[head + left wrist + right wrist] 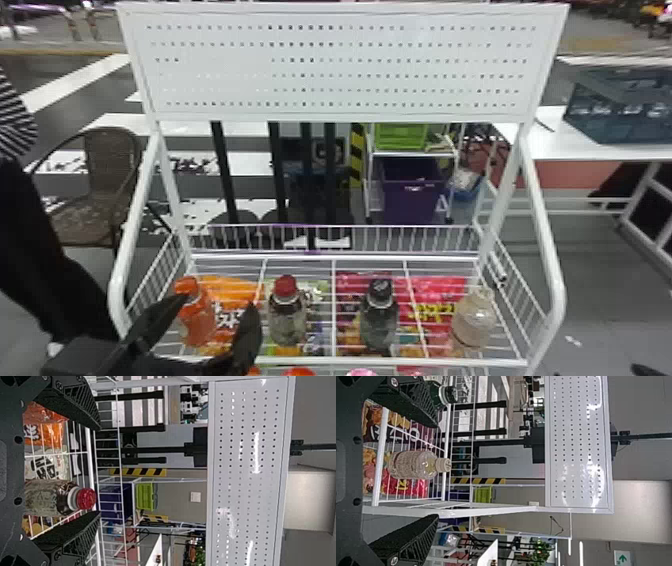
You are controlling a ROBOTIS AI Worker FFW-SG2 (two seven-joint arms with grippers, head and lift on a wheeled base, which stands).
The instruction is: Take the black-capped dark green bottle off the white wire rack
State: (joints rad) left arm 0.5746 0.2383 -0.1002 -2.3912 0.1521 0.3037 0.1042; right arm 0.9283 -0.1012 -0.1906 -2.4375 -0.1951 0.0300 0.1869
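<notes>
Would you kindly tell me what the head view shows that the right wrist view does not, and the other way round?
Head view: the red-capped translucent bottle, the orange bottle with an orange cap, and the open black left gripper.

Right wrist view: the green-and-white arrow sign on the wall.

Both: the black-capped dark green bottle, the pale-capped clear bottle, the white wire rack and its white perforated panel.
</notes>
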